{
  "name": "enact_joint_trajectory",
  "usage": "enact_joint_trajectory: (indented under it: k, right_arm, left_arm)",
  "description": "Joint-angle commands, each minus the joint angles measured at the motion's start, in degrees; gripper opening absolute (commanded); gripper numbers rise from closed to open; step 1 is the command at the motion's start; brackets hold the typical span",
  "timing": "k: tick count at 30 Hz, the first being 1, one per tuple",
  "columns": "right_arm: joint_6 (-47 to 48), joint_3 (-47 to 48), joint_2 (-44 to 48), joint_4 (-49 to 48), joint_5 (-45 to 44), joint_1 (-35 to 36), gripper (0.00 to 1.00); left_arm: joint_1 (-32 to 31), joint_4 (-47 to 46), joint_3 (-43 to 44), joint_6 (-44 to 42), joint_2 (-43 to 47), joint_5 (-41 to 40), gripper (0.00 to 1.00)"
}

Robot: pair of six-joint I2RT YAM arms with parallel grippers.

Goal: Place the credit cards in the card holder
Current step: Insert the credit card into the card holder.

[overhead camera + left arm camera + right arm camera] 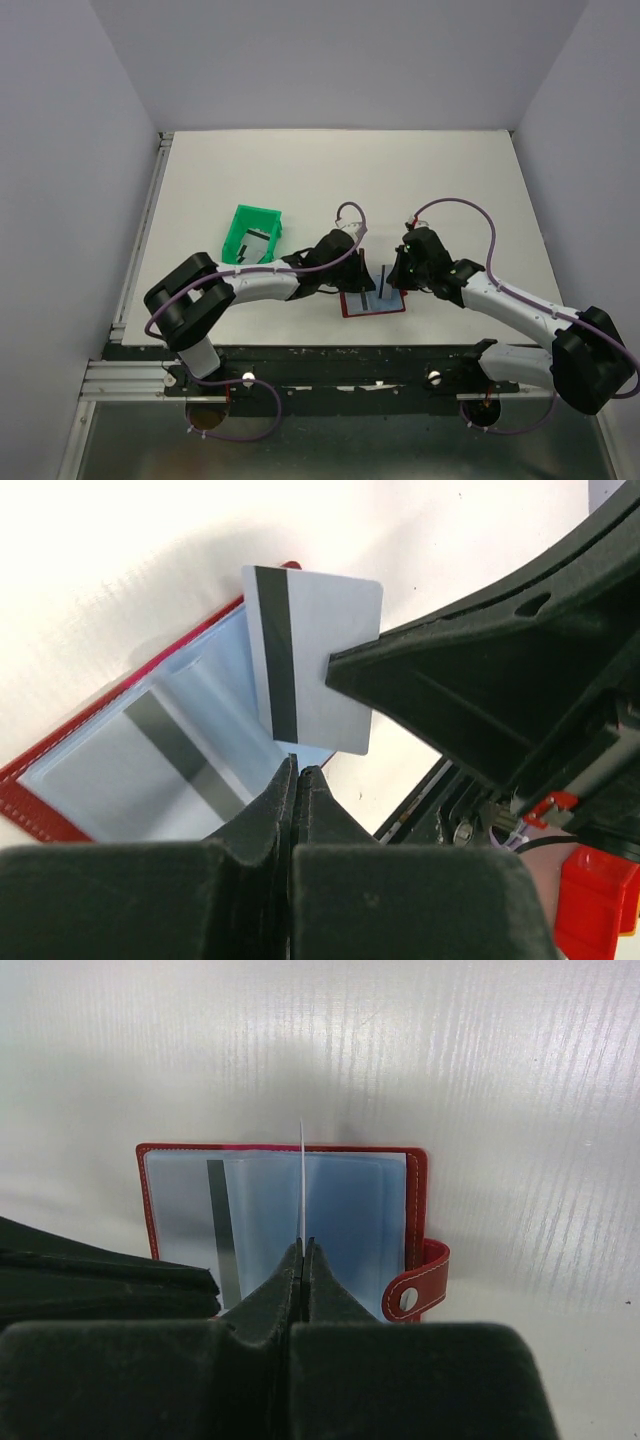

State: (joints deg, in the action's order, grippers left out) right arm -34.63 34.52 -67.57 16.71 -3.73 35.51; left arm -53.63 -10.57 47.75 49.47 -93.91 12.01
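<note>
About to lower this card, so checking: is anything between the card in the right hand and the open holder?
Nothing visible. The card, pinched on edge in the right hand, stands directly over the open card holder. The left hand, closed, sits at the holder's edge beside the card, not under it.

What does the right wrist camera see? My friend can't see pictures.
The right fingers pinch a credit card upright, edge toward the camera, over the open red card holder on a white table. Another striped card already sits in its left pocket.
</note>
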Motion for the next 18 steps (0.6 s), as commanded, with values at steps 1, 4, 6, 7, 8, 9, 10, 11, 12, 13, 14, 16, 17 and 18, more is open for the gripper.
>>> enact_joint_trajectory:
  k: [1,4,6,7,8,9,10,11,12,13,14,16,17,18]
  right_arm:
    - [-0.08,-1.39,-0.63,0.17,-0.67,-0.09,0.00]
    - [-0.17,-1.48,-0.72,0.25,-0.58,-0.09,0.01]
    - [-0.26,-1.56,-0.55,0.25,-0.58,-0.09,0.01]
    - [-0.35,-1.65,-0.46,0.17,-0.67,-0.09,0.00]
    - [-0.35,-1.65,-0.46,0.25,-0.67,-0.17,0.01]
    - [-0.35,-1.74,-0.28,0.25,-0.67,-0.09,0.00]
    - [-0.26,-1.74,-0.28,0.25,-0.75,-0.09,0.00]
    - [-0.35,-1.74,-0.19,0.25,-0.76,-0.09,0.01]
    - [-0.26,-1.83,-0.11,0.34,-0.84,-0.09,0.01]
    - [-0.35,-1.83,-0.11,0.34,-0.84,0.00,0.00]
    - [-0.26,-1.83,-0.11,0.34,-0.93,-0.09,0.00]
    - [-0.43,-1.83,-0.11,0.25,-1.02,-0.09,0.00]
    - [-0.35,-1.83,-0.28,0.25,-0.93,-0.09,0.00]
    - [-0.44,-1.74,-0.19,0.25,-1.02,-0.09,0.01]
  left_arm:
    - [-0.87,0.37,4.45,-2.01,-3.82,-1.20,0.00]
    - [-0.95,0.90,6.48,-2.36,-6.19,-1.46,0.00]
    - [-0.95,1.34,7.44,-2.36,-7.86,-1.64,0.00]
    - [-0.95,1.51,7.97,-2.62,-8.57,-1.64,0.00]
    - [-0.95,1.78,8.24,-2.63,-9.36,-1.73,0.00]
    - [-0.95,2.21,8.50,-2.54,-9.97,-1.99,0.00]
    - [-0.87,2.57,8.50,-2.37,-10.33,-2.43,0.00]
    - [-0.95,3.00,8.16,-2.28,-10.50,-2.69,0.00]
    - [-0.95,3.01,7.63,-1.93,-10.68,-2.95,0.00]
    - [-0.95,3.10,7.02,-1.75,-10.68,-3.22,0.00]
    - [-0.95,3.18,6.49,-1.75,-10.59,-3.31,0.00]
    - [-0.95,3.18,5.26,-1.31,-10.59,-3.31,0.00]
    - [-0.95,3.27,4.64,-1.22,-10.25,-3.40,0.00]
    - [-0.95,3.36,3.85,-1.13,-9.98,-3.48,0.00]
